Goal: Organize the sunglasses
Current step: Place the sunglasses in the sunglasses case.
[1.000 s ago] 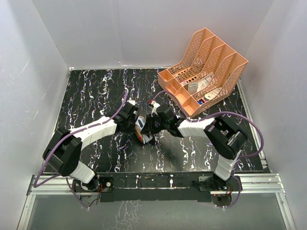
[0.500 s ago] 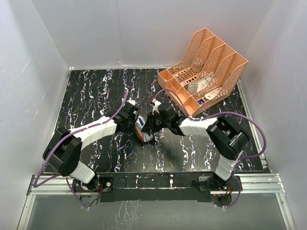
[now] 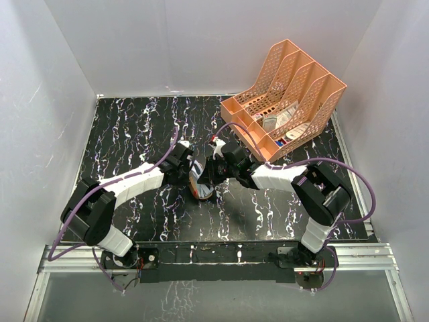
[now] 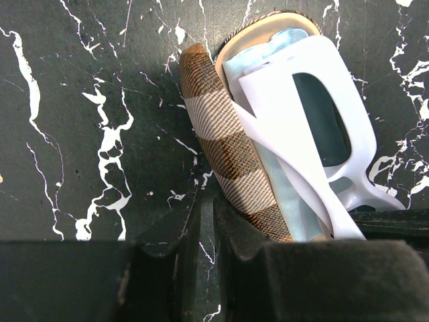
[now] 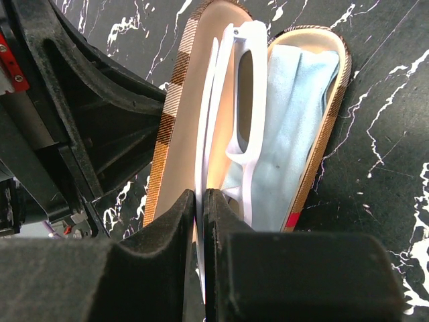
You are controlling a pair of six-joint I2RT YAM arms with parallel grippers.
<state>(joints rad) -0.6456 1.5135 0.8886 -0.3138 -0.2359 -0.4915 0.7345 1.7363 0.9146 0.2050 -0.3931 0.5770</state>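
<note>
One sunglasses [image 5: 244, 87] end behind right gripper [image 5: 200, 196].

A brown plaid glasses case [image 3: 199, 181] lies open on the black, white-veined marble tabletop [image 3: 134, 127]. A crumpled light blue cloth [image 5: 295, 114] fills one half of the case; the other half shows tan lining. Beyond the case and to its right, well apart, stands a peach slotted file organizer [image 3: 288, 87] holding papers and small packets.

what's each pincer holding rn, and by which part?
Right pincer: sunglasses, pinched by one thin white temple arm, at the open case. Left pincer: nothing seen in its grip; it sits beside the case.
</note>
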